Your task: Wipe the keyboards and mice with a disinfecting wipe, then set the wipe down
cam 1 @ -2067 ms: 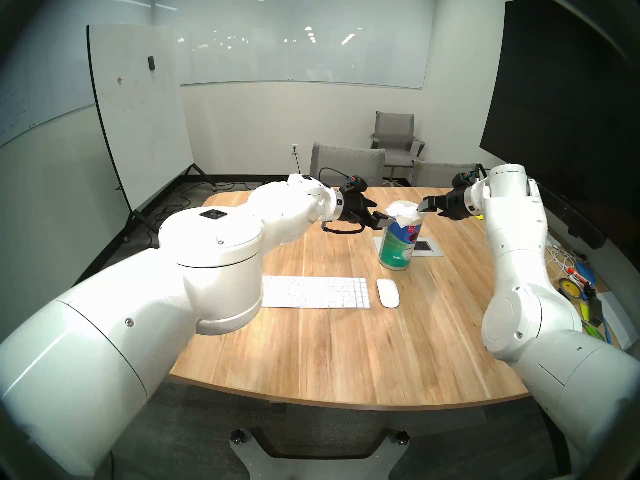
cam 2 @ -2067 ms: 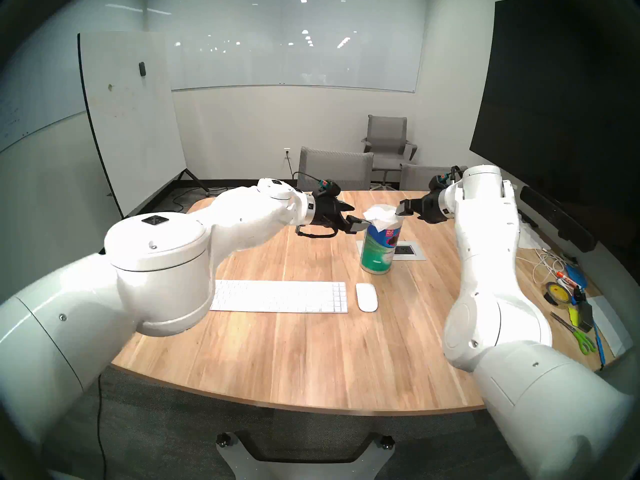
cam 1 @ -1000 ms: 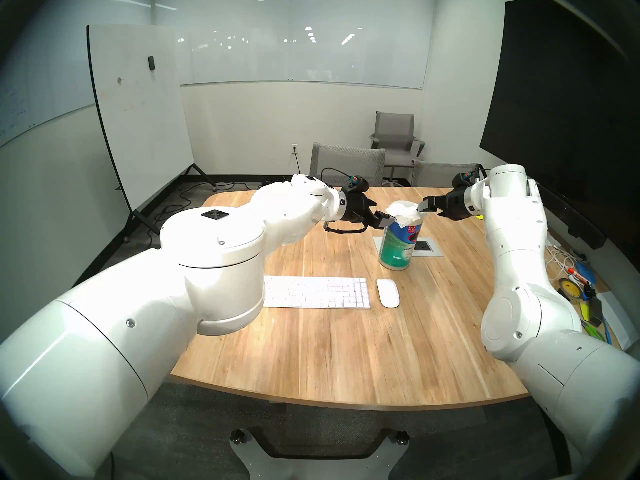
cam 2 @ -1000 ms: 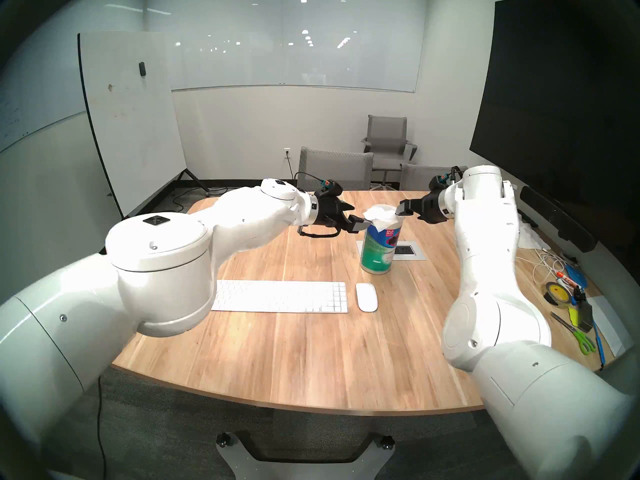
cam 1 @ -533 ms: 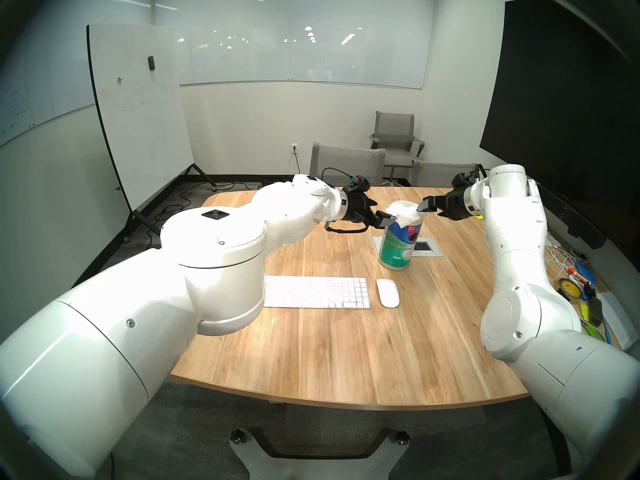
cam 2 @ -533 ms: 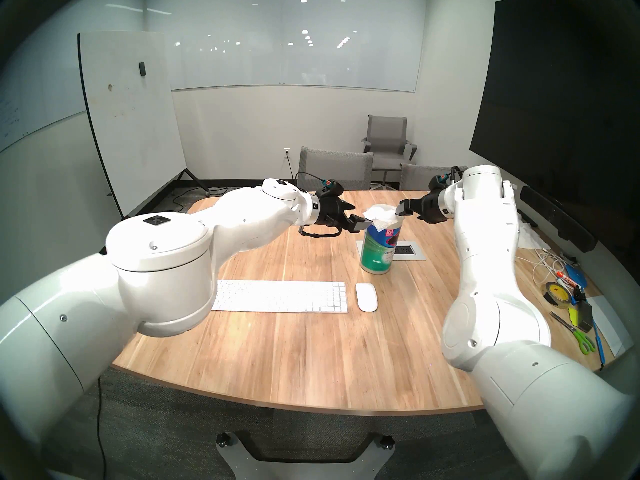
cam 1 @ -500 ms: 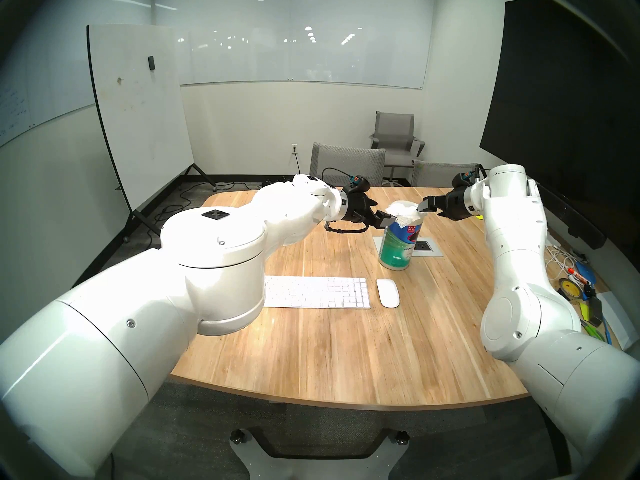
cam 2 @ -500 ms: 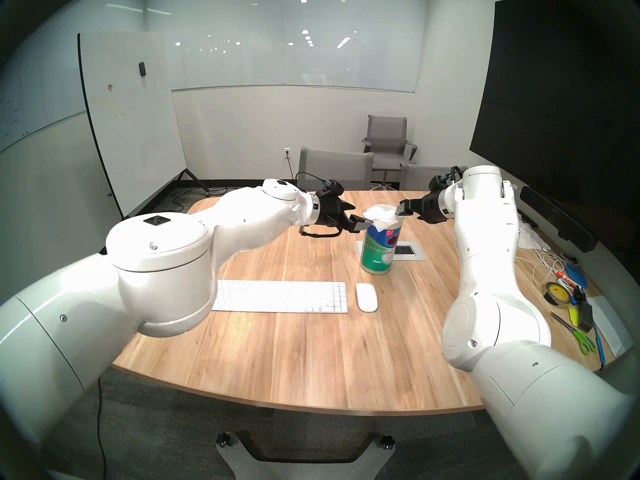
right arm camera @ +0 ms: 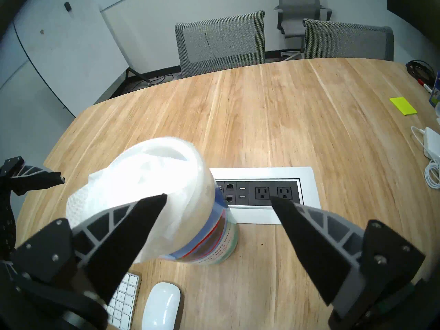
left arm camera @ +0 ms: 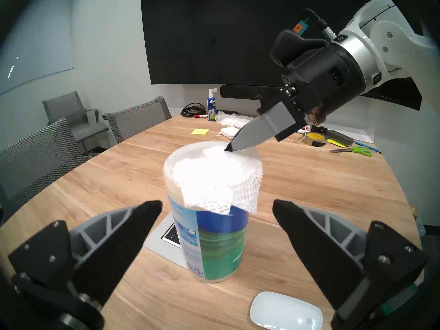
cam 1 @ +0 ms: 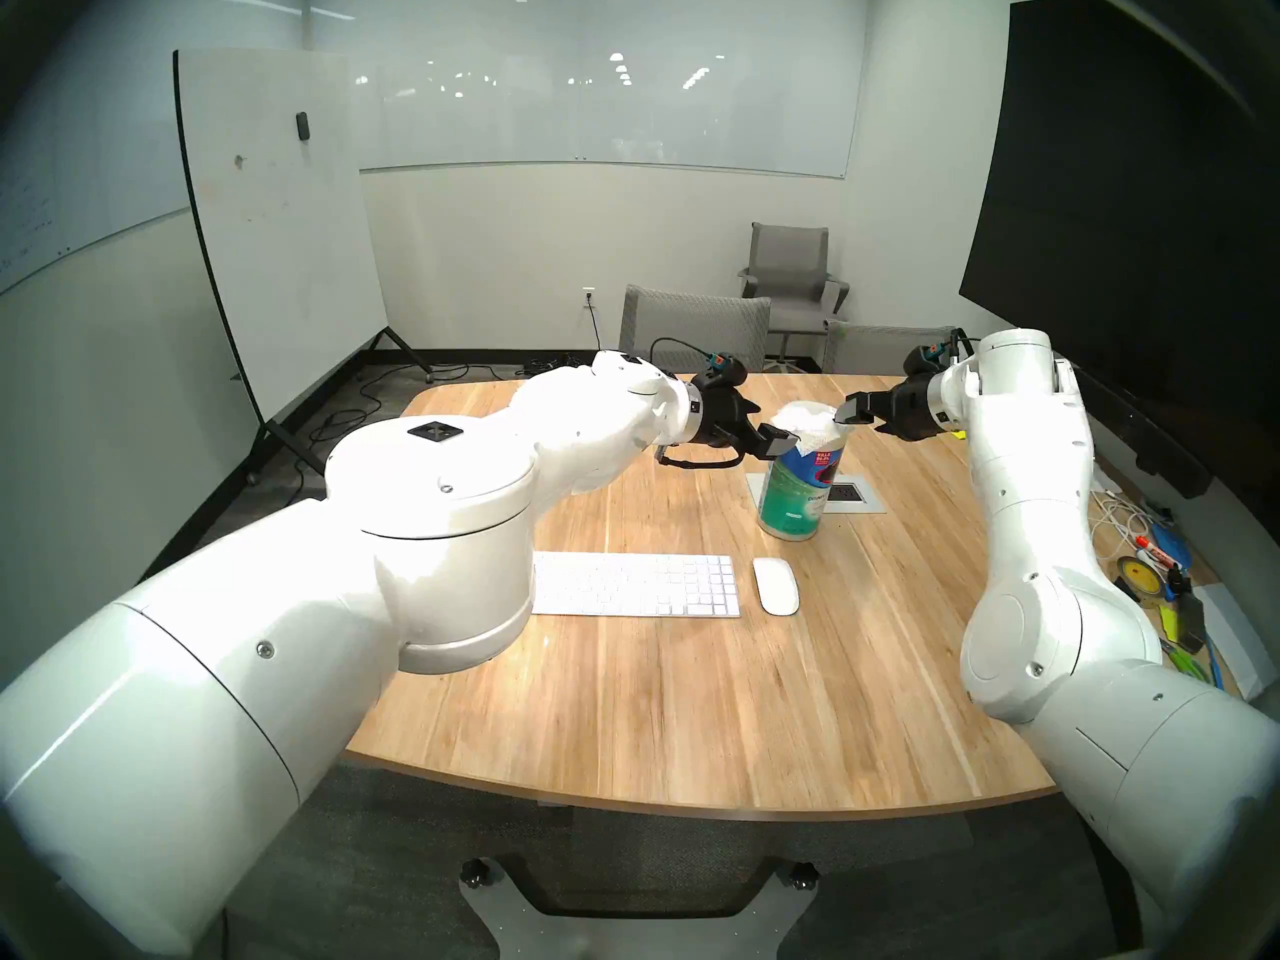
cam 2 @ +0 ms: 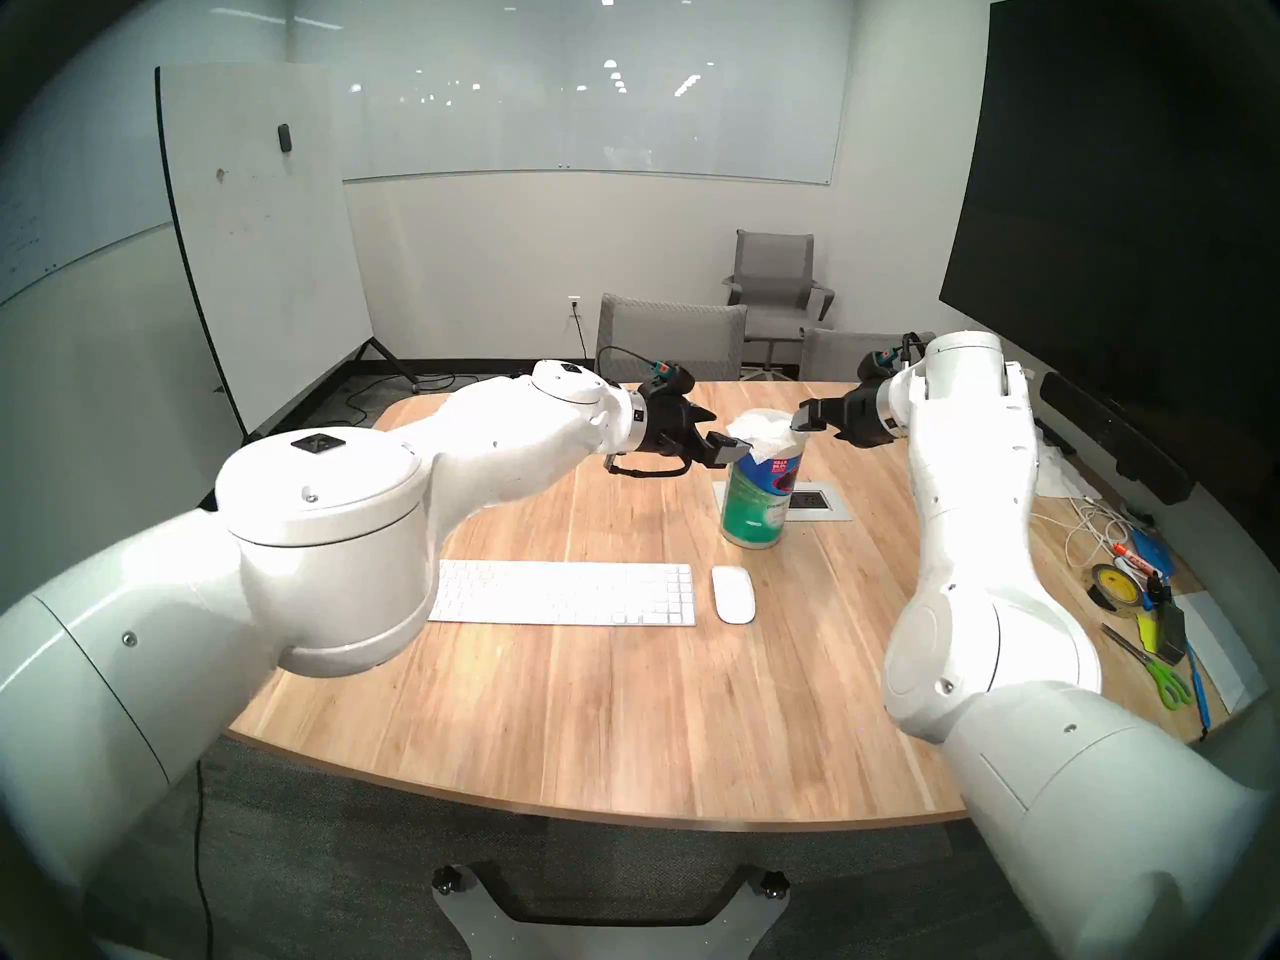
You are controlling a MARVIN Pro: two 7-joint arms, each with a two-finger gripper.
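A white keyboard (cam 1: 634, 584) lies near the table's middle, with a white mouse (cam 1: 776, 586) just to its right. Behind them stands a green-blue canister (cam 1: 793, 498). The disinfecting wipe (left arm camera: 214, 177) is draped rumpled over its top. My left gripper (cam 1: 765, 425) is open at the canister's upper left, and the left wrist view shows the canister just ahead between the fingers (left arm camera: 133, 229). My right gripper (cam 1: 866, 418) is open at the upper right. One of its fingertips (left arm camera: 247, 137) touches the wipe's far edge. Neither gripper holds anything.
A power outlet panel (right arm camera: 262, 193) is set into the table behind the canister. Tape, scissors, cables and markers (cam 2: 1122, 591) crowd the table's right edge, with a spray bottle (left arm camera: 211, 105) and yellow notes (right arm camera: 403, 105) farther back. Grey chairs (cam 1: 692, 328) stand at the far side.
My left arm has crept to the right, bringing its open gripper closer to the canister top. The right arm, canister and wipe have not moved.
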